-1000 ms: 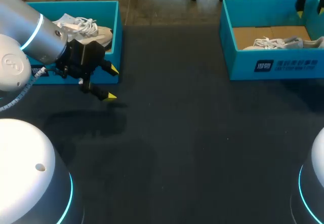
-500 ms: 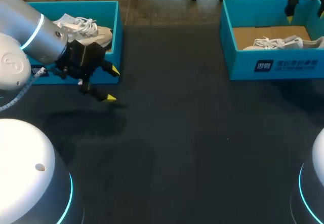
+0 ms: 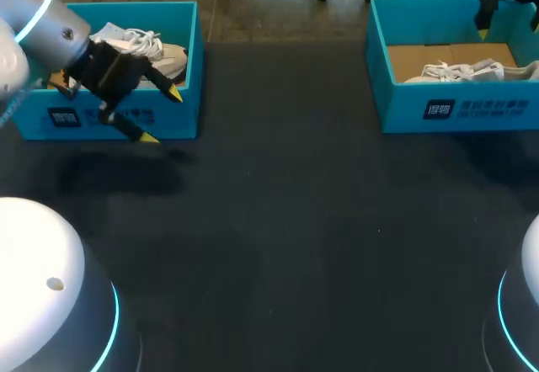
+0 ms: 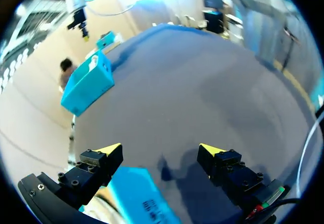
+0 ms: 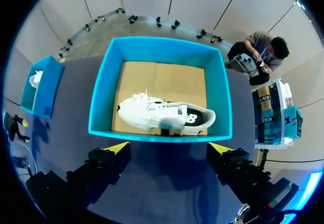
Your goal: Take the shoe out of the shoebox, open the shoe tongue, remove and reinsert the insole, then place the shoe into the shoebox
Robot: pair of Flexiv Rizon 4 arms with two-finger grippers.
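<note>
White shoe (image 5: 163,116) in blue box (image 5: 162,51), ahead of R gripper (image 5: 168,147) | R fingers spread | L gripper (image 4: 160,148) spread too

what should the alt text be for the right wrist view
A white shoe lies in an open blue box with a cardboard floor, seen from above. The right gripper hovers open and empty just short of the box, over the dark table. A second blue box with another white shoe sits farther off.
</note>
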